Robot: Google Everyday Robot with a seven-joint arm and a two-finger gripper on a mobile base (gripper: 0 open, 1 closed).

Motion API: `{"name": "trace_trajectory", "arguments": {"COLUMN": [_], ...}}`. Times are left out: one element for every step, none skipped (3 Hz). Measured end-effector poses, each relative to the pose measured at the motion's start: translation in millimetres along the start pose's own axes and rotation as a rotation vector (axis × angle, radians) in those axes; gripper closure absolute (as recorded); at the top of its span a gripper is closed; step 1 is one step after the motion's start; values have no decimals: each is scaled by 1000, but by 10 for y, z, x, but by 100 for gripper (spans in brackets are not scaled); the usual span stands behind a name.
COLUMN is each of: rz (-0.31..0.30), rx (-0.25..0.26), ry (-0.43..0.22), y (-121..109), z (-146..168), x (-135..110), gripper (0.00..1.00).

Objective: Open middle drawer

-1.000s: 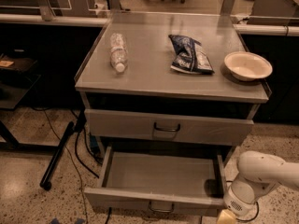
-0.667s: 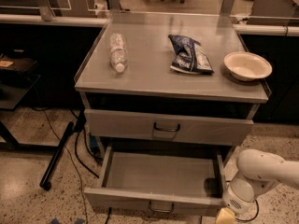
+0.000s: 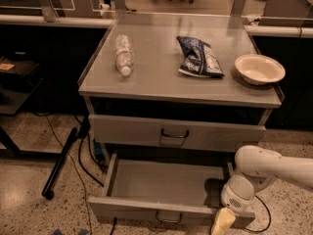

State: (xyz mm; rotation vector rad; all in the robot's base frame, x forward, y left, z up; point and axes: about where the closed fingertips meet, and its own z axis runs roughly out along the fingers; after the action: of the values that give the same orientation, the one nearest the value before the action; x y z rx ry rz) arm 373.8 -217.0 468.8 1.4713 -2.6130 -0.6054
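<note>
The middle drawer [image 3: 161, 182] is pulled out, and its plain grey tray interior shows with nothing in it. Its flat front has a small dark loop handle [image 3: 168, 218] at the centre, near the bottom of the view. The gripper [image 3: 222, 223] hangs from the white arm [image 3: 264, 168] at the drawer's front right corner, right of the handle, and only a yellowish tip shows at the picture's lower edge. Above it, another grey drawer [image 3: 176, 133] with its own handle is shut.
On the cabinet top [image 3: 161, 77] lie a clear plastic bottle [image 3: 123, 54], a blue chip bag [image 3: 198, 57] and a white bowl [image 3: 259, 68]. Cables and a black bar [image 3: 61, 163] lie on the floor at the left. Dark desks flank the cabinet.
The arm and gripper have shifted slightly to the left along the drawer's front right corner. The drawer stays pulled out as before.
</note>
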Motion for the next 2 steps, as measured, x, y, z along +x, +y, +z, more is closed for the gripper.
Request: {"name": "trace_trajectory", "arguments": {"rz": [-2, -13], "rx": [0, -9], "ry": [5, 10], "y": [9, 41], "z": [6, 137], "x": [7, 28], "gripper": [0, 0]}}
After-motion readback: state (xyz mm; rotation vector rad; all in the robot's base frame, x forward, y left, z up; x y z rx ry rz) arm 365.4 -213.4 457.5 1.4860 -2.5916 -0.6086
